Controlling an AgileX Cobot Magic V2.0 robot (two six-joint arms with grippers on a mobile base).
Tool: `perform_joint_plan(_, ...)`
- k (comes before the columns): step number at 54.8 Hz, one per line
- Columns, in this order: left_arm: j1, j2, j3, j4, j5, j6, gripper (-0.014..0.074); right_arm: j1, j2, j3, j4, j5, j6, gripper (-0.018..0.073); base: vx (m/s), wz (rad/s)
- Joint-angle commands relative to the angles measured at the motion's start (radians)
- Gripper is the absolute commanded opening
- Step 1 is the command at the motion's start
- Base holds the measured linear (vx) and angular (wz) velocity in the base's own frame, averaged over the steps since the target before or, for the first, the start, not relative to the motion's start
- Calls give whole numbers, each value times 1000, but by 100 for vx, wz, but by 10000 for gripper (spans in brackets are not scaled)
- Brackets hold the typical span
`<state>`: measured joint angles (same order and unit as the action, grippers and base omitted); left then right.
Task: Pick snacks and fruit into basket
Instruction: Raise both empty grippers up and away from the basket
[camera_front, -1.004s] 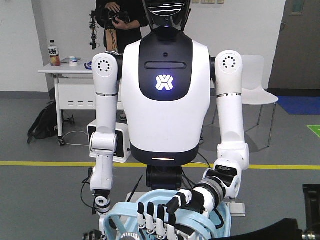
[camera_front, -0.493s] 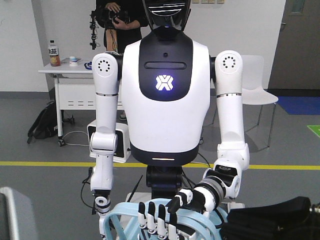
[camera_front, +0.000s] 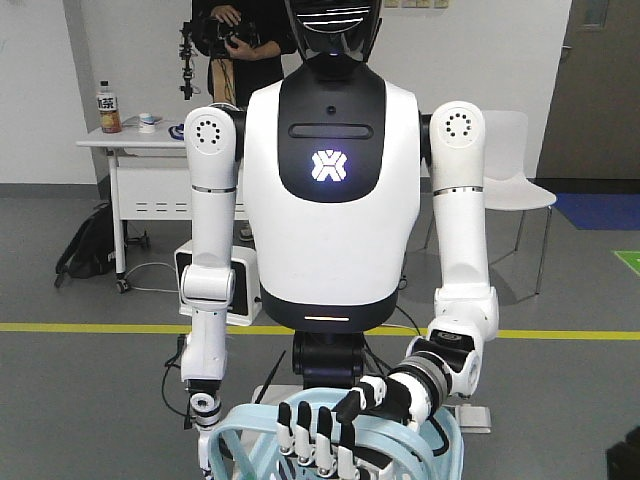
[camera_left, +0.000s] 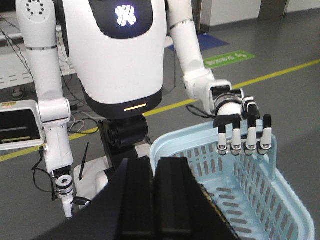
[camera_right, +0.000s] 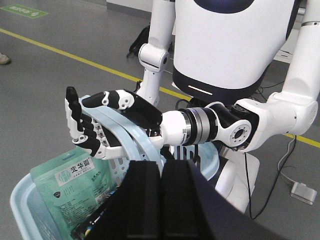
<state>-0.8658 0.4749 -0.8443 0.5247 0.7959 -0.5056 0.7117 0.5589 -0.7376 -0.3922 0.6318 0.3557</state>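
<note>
left black gripper (camera_left: 156, 200) and right black gripper (camera_right: 161, 200) both pinched fully together, teal printed pouch (camera_right: 70, 187) in the light blue slotted plastic basket (camera_left: 200, 156), humanoid's hand (camera_left: 242, 136) hooked over its rim

A pale blue basket (camera_left: 200, 159) of smooth moulded plastic, slightly shiny along its thick rim. In it lies a teal pouch (camera_right: 70, 185) of thin film, faintly creased, with a soft sheen. The humanoid's torso (camera_front: 330, 250) is a hard white shell, glossy enough to catch the room lights; its chest panel (camera_front: 330, 100) is polished black. Its hand (camera_right: 100, 130) is made of black and white plastic segments, and the wrist ring (camera_right: 197, 127) looks like brushed metal. The left gripper (camera_left: 155, 167) and right gripper (camera_right: 161, 167) are matt black. The floor (camera_front: 560, 400) is smooth grey with a dull sheen.
</note>
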Motion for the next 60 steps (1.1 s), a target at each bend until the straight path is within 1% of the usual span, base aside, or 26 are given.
perform_joint_plan(1, 0, -42, -31, -37, -52, 48, -12, -4, -57, -13, -20, -65, 7, -8, 0, 0)
perform_joint_plan(2, 0, -52, -31, -59, -50, 63, -12, -4, -69, -14, -20, -63, 7, -8, 0, 0)
perform_joint_plan(4, 0, -67, -31, -120, -44, 119, -12, -4, -94, -17, -21, -59, 7, -8, 0, 0)
perform_joint_plan(11, 0, -72, -34, -277, -14, 274, -10, -4, -132, -18, -20, -59, -2, -8, 0, 0)
perform_joint_plan(14, 0, -71, -34, -319, -18, 302, -9, -4, -132, -19, -17, -59, -14, -8, 0, 0)
perform_joint_plan(18, 0, -71, -43, -356, -37, 308, -8, -4, -129, -19, -5, -67, -54, -8, 0, 0)
perform_joint_plan(23, 0, -70, -81, -344, -37, 308, -8, -4, -129, -20, 15, -93, -82, -8, 0, 0)
perform_joint_plan(28, 0, -70, -123, -310, -34, 309, -8, -4, -129, -20, 34, -127, -84, -8, 0, 0)
perform_joint_plan(32, 0, -71, -124, -302, -41, 309, -8, -4, -129, -20, 34, -140, -84, -8, 0, 0)
perform_joint_plan(60, 0, -72, -125, -303, -26, 309, -8, -4, -129, -19, 28, -140, -84, -7, 0, 0)
